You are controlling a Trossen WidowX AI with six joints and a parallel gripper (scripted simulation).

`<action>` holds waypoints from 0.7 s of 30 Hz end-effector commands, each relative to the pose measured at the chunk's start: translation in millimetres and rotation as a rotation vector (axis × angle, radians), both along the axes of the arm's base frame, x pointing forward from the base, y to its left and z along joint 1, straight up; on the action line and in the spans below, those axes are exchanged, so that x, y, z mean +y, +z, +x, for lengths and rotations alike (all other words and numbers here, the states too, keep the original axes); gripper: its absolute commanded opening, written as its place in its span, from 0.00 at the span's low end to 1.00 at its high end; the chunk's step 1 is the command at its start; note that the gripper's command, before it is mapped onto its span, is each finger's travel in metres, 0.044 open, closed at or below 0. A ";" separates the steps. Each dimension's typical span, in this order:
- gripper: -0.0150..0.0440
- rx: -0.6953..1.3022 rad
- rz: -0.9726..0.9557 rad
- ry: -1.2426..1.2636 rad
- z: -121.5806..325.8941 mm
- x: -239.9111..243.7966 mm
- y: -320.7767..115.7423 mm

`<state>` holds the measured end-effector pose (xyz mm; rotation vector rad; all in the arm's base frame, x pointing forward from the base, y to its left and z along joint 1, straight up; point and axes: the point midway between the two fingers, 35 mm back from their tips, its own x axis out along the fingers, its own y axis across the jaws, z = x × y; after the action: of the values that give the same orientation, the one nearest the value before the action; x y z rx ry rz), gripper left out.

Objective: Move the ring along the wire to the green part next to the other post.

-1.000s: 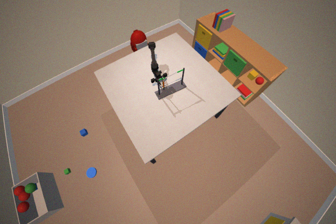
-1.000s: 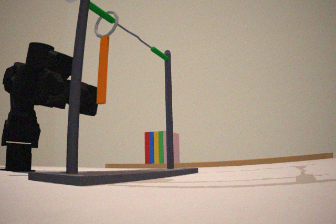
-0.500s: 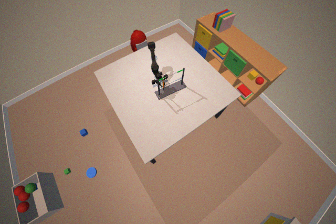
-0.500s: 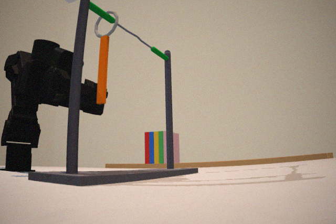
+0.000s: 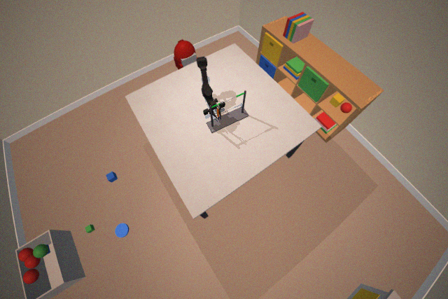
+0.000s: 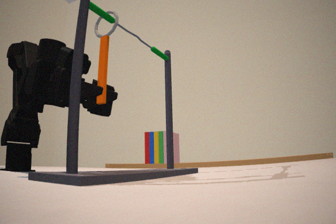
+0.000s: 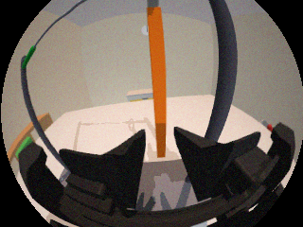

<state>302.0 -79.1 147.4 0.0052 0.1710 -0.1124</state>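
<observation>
The ring hangs around the end of the near green part, close to the thin grey wire. Its orange handle hangs straight down. My gripper is partly open, its fingers on either side of the handle's lower end; in the wrist view gaps show on both sides. The near post rises beside the right finger. The far green part meets the far post. The ring's top is outside the wrist view.
Both posts stand on a dark grey base on the pale table. A wooden shelf with books and toys stands beyond the table's right edge. The near post stands close to the arm in the exterior view.
</observation>
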 end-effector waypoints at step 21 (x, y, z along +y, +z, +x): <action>0.53 -0.013 -0.001 -0.001 21.0 -1.6 -4.1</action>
<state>322.0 -79.9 140.8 0.0039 0.1660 -0.1106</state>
